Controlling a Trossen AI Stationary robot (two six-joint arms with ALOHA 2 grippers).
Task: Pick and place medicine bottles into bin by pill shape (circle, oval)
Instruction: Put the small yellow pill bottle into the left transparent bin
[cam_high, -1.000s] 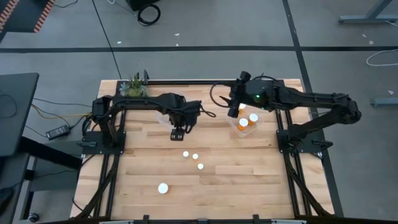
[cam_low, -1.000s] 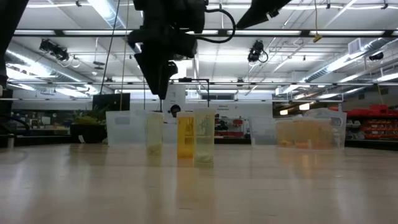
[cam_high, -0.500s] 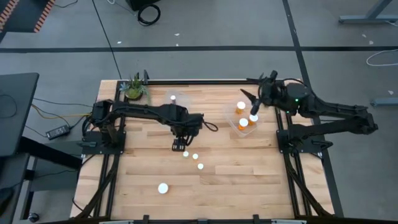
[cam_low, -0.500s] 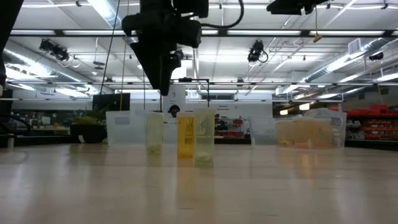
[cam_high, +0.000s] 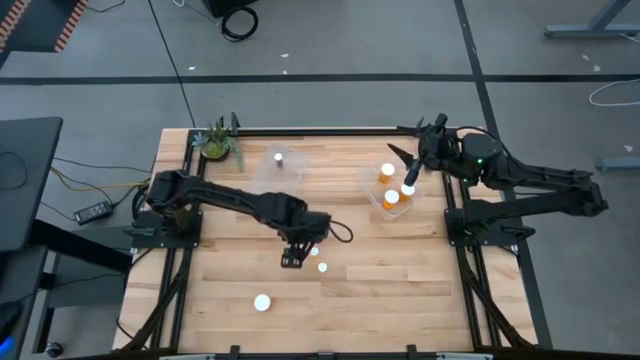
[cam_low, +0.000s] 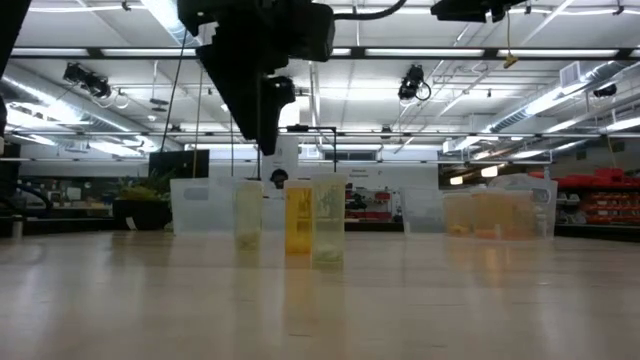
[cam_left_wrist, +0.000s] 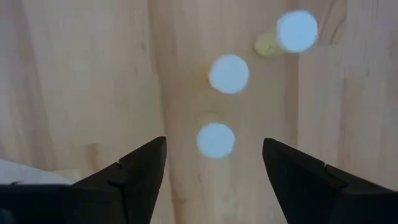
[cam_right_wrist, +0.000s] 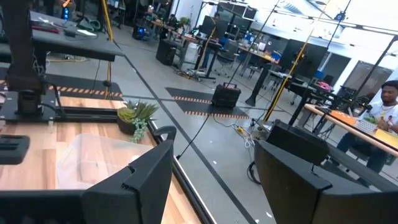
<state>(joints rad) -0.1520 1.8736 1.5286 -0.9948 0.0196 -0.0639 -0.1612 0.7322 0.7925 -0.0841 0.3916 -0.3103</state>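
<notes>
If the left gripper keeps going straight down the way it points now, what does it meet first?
Probably the nearest white-capped bottle: it sits between the open fingers of the left gripper, first of a row of three. Height above it is unclear.

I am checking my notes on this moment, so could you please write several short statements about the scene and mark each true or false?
1. The left hand is open above a white-capped bottle. True.
2. The right hand holds a bottle. False: its fingers are open and empty.
3. The right-side bin holds bottles with orange bodies. True.
4. The potted plant stands in the middle of the table. False: it stands at a far corner.
5. One capped bottle stands apart from the others. True.
</notes>
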